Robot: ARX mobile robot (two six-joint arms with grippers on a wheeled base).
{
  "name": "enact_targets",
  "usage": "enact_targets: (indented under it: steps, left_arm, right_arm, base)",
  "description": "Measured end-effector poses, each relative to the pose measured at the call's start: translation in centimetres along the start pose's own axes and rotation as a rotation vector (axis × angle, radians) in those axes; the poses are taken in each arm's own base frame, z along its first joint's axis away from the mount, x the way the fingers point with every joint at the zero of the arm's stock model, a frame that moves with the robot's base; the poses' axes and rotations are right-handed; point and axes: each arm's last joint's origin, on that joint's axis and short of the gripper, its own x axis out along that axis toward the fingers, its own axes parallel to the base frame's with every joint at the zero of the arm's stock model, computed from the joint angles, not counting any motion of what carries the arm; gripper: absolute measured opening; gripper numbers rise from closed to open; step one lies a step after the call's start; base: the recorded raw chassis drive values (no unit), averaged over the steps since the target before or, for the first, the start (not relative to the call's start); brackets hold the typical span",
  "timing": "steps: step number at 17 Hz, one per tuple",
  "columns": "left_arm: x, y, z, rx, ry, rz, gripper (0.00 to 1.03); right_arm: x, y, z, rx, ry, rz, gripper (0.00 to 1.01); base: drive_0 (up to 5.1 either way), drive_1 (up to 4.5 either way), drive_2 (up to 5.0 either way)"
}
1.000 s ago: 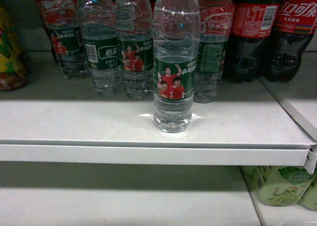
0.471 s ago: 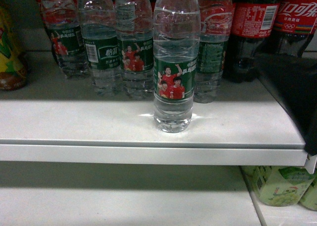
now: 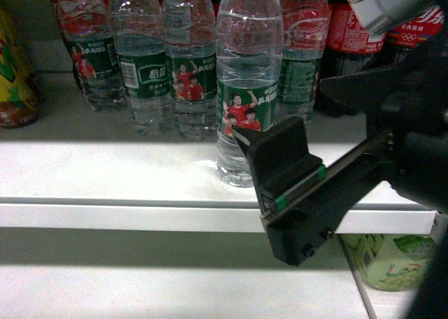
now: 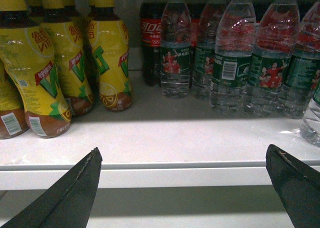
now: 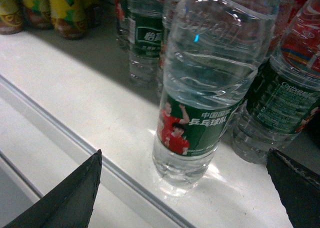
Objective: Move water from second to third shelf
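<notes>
The white metal shelf (image 3: pixel 105 172) runs under and ahead of the right hand (image 3: pixel 287 147), which stands wide open and empty, one black finger just short of the clear ribbed plastic water bottle with the green label of red-shirted people (image 3: pixel 246 88). That bottle stands upright alone at the shelf's front, directly between the spread fingers in the right wrist view. Just behind it stands a row of matching water bottles (image 3: pixel 150 60), with dark cola bottles with red labels (image 3: pixel 357 46) beyond the hand's outer side. A finger swinging wide might topple these neighbours. The left hand (image 4: pixel 185 188), also open and empty, faces yellow-labelled drink bottles (image 4: pixel 60 63).
</notes>
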Motion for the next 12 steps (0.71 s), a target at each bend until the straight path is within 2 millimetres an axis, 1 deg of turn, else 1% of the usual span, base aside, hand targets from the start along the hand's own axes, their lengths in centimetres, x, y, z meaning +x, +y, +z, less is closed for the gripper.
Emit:
enact_targets:
  steps: [1, 4, 5, 7, 12]
  left_arm:
    - [0.0, 0.0, 0.0, 0.0, 0.0, 0.0, 0.98]
    - [0.0, 0.0, 0.0, 0.0, 0.0, 0.0, 0.98]
    - [0.0, 0.0, 0.0, 0.0, 0.0, 0.0, 0.98]
    - [0.0, 0.0, 0.0, 0.0, 0.0, 0.0, 0.98]
    - [0.0, 0.0, 0.0, 0.0, 0.0, 0.0, 0.98]
  right_arm:
    - [0.7, -0.1, 0.2, 0.028, 0.021, -0.008, 0.98]
    - [1.9, -0.3, 0.6, 0.126, 0.054, -0.011, 0.98]
    - [2.6, -0.4, 0.7, 0.15, 0.069, -0.025, 0.98]
    - [3.2, -0.4, 0.5, 0.193, 0.089, -0.024, 0.98]
    - [4.9, -0.4, 1.4, 0.235, 0.074, -0.037, 0.98]
  base:
    - [0.0, 0.0, 0.0]
    - [0.0, 0.0, 0.0]
    - [0.0, 0.0, 0.0]
    - [0.0, 0.0, 0.0]
    - [0.0, 0.0, 0.0]
